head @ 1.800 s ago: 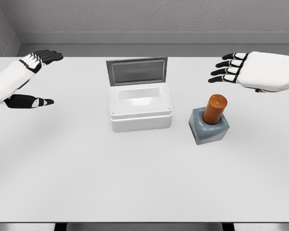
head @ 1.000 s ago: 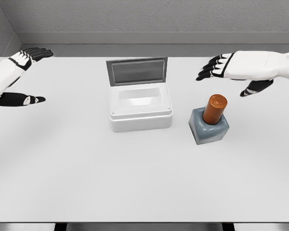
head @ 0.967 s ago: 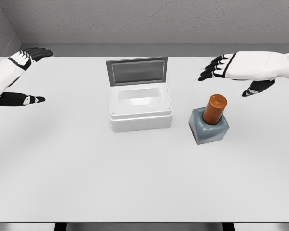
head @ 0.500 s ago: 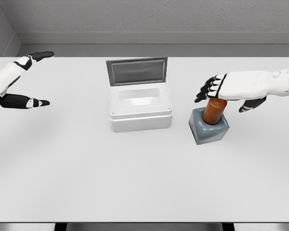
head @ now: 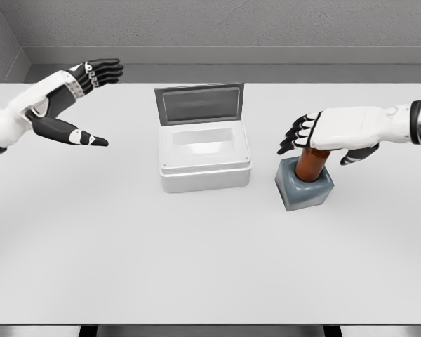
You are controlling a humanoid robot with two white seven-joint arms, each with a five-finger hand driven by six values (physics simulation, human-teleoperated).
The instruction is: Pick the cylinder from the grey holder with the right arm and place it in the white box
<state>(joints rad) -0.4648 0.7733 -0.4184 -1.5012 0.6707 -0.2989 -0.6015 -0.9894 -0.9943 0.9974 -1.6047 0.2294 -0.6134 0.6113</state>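
Head view shows the right hand (head: 337,130) lying flat over the top of the orange-brown cylinder (head: 310,161), its black fingers (head: 295,135) spread and reaching past the cylinder toward the box side, its thumb hanging on the far side; they are released, not yet wrapped around anything. Below the fingers, the cylinder stands slightly tilted in the square blue-grey holder (head: 304,187) on the white tabletop (head: 196,260). Beyond the fingertips sits the white box with its grey lid raised (head: 203,158), well apart from the holder. Off at the other side, the left hand (head: 59,105) hovers with fingers loose, holding nothing. Because the palm covers the cylinder's cap rather than its sides, closing from here may clip only the top, and the holder could be dragged or tipped as the cylinder lifts.
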